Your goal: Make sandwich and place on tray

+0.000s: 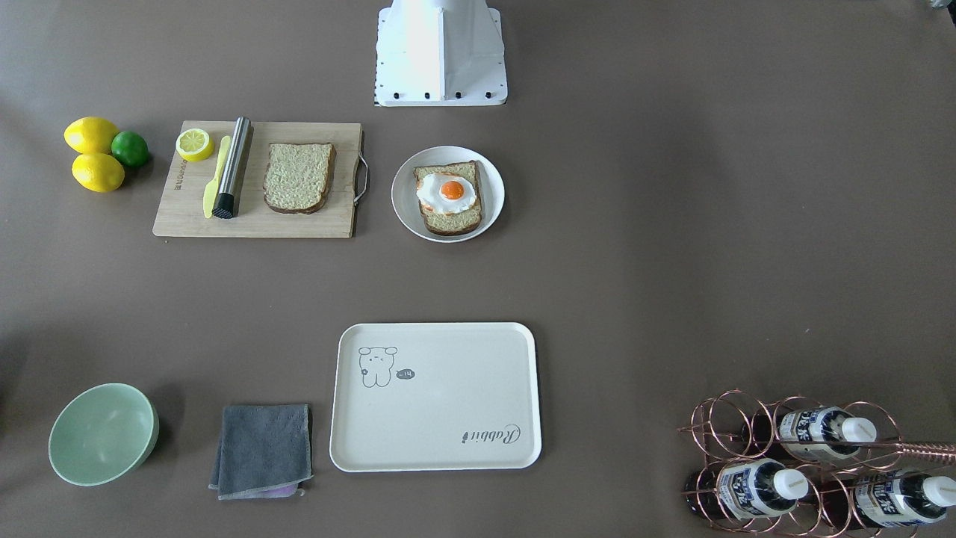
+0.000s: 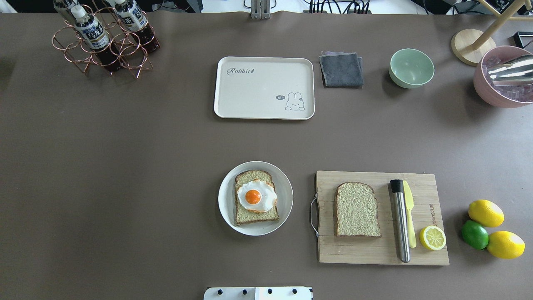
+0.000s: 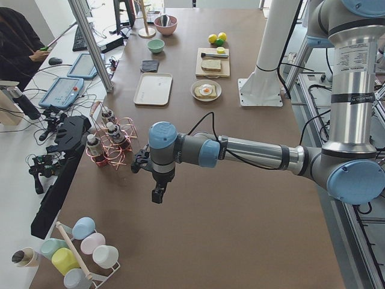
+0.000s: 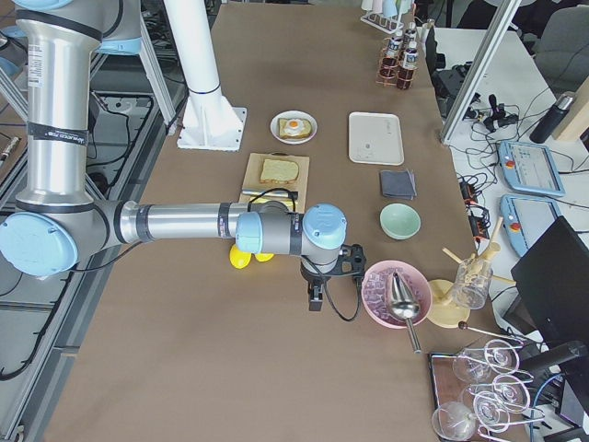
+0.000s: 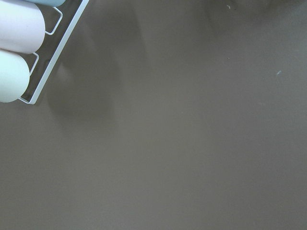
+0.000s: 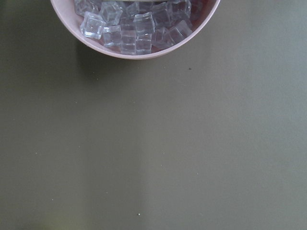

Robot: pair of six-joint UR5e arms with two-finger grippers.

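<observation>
The sandwich is unassembled: one bread slice (image 2: 256, 216) topped with a fried egg (image 2: 256, 196) lies on a round white plate (image 2: 225, 200) near the robot's base. A second bread slice (image 2: 357, 209) lies flat on the wooden cutting board (image 2: 362, 250) beside it. The cream tray (image 2: 258, 91) sits across the table, apart from both. The left gripper (image 3: 157, 194) hangs over bare table at the robot's left end, and the right gripper (image 4: 315, 299) hangs by a pink bowl of ice (image 2: 485, 93). Both are well apart from the bread (both are wide open).
</observation>
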